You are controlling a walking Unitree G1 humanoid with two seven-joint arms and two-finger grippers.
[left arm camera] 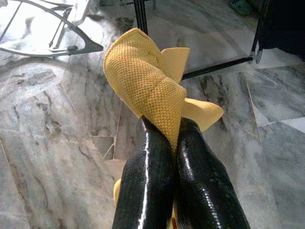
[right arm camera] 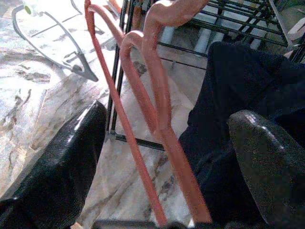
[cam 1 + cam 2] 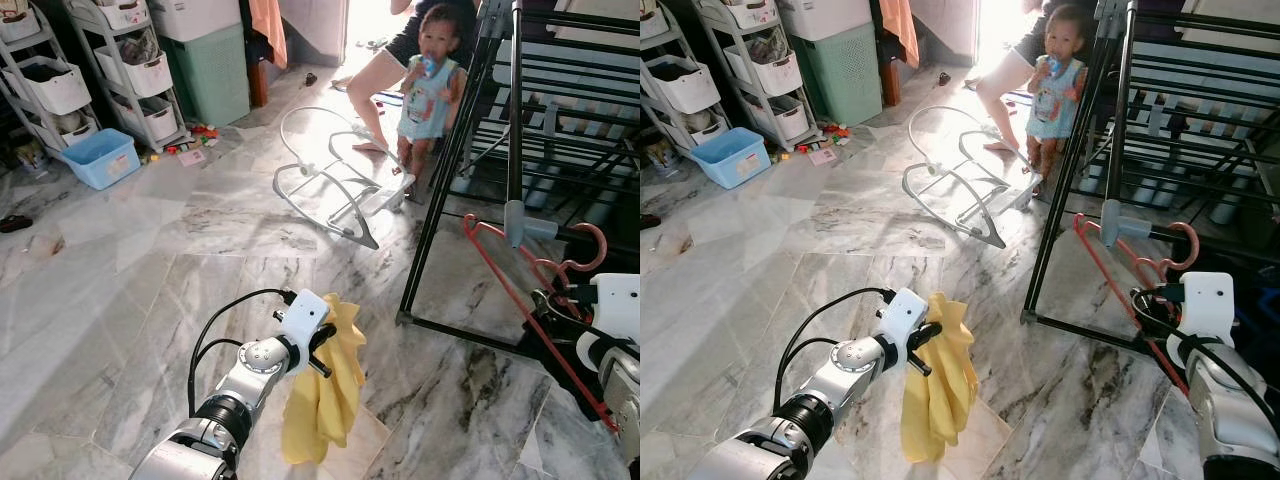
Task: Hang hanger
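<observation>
Left hand (image 1: 164,131) pinching cloth (image 1: 147,81), raised

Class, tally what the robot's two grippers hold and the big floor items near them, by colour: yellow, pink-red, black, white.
Yellow: 1, cloth in left gripper
Pink-red: 1, hanger at right gripper
Black: 1, drying rack
White: 1, bouncer frame
Total: 4

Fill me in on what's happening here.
The robot stands on the marble floor beside a black drying rack. Its left gripper is shut on a yellow cloth. The right gripper is up by the rack with a red hanger between its open fingers; the hanger is hung already. A child stands and an adult sits behind.
</observation>
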